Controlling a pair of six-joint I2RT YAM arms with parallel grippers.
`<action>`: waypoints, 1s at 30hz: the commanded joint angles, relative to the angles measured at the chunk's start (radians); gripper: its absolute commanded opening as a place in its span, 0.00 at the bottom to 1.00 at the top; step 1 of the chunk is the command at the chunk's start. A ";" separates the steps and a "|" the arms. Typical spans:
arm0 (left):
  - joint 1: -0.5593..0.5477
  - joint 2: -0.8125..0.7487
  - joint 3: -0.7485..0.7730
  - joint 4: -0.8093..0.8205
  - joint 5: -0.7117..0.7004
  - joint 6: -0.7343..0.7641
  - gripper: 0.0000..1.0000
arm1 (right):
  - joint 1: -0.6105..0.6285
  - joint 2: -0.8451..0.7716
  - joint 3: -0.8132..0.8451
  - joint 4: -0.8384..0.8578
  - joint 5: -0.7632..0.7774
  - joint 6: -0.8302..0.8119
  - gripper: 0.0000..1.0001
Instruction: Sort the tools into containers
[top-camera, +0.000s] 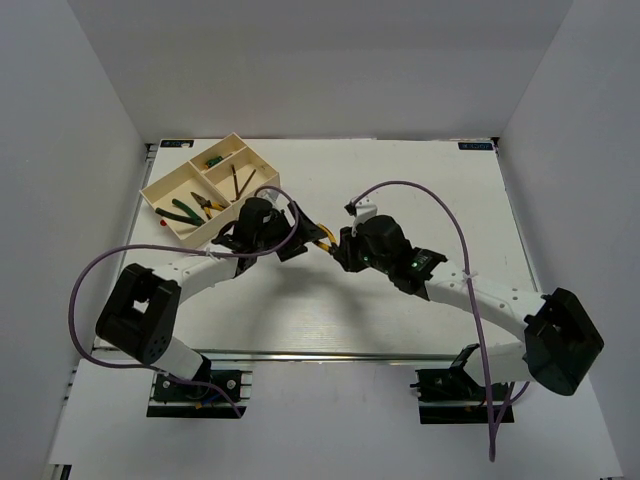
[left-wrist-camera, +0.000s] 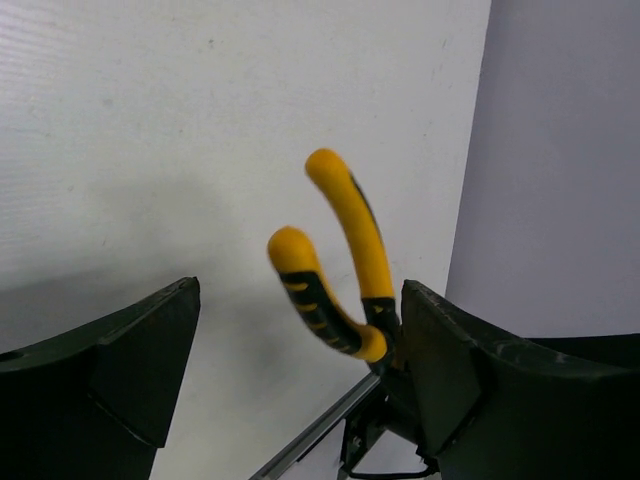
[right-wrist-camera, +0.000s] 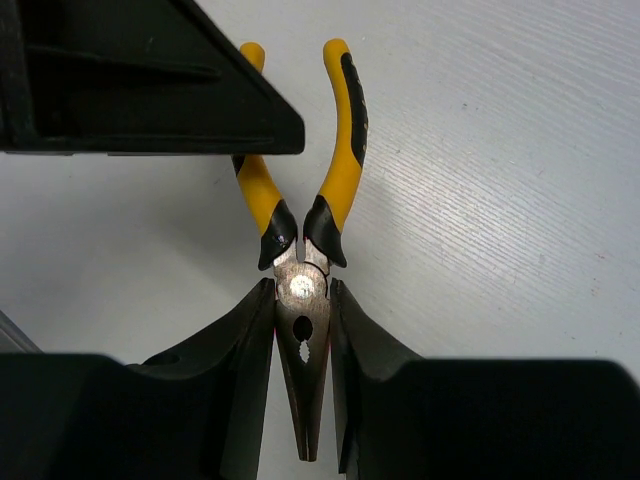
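Yellow-handled pliers (top-camera: 325, 238) hang above the table between my two grippers. My right gripper (right-wrist-camera: 302, 292) is shut on their metal head (right-wrist-camera: 303, 300), nose pointing back at the wrist and handles (right-wrist-camera: 340, 150) pointing away. My left gripper (left-wrist-camera: 300, 370) is wide open, with both yellow handles (left-wrist-camera: 350, 240) between its fingers, close to the right finger (left-wrist-camera: 460, 370). The cream tray (top-camera: 260, 149) stands at the back left. It holds green-handled pliers (top-camera: 180, 213), yellow-handled pliers (top-camera: 208, 205), thin dark rods (top-camera: 238, 182) and a small green piece (top-camera: 212, 160).
The two arms meet at mid-table, just right of the tray's near corner (top-camera: 197, 243). Purple cables (top-camera: 430, 195) loop over both arms. A finger of the left gripper (right-wrist-camera: 150, 80) fills the top left of the right wrist view. White walls enclose the table.
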 joint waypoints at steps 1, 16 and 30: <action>-0.020 -0.005 0.054 0.074 -0.008 -0.041 0.90 | 0.007 -0.055 -0.012 0.112 -0.019 0.007 0.00; -0.048 0.024 0.014 0.209 0.062 -0.124 0.00 | 0.005 -0.088 -0.061 0.143 -0.024 0.014 0.00; 0.064 -0.078 0.118 -0.051 -0.100 0.065 0.00 | 0.001 -0.180 -0.128 0.070 0.087 -0.009 0.72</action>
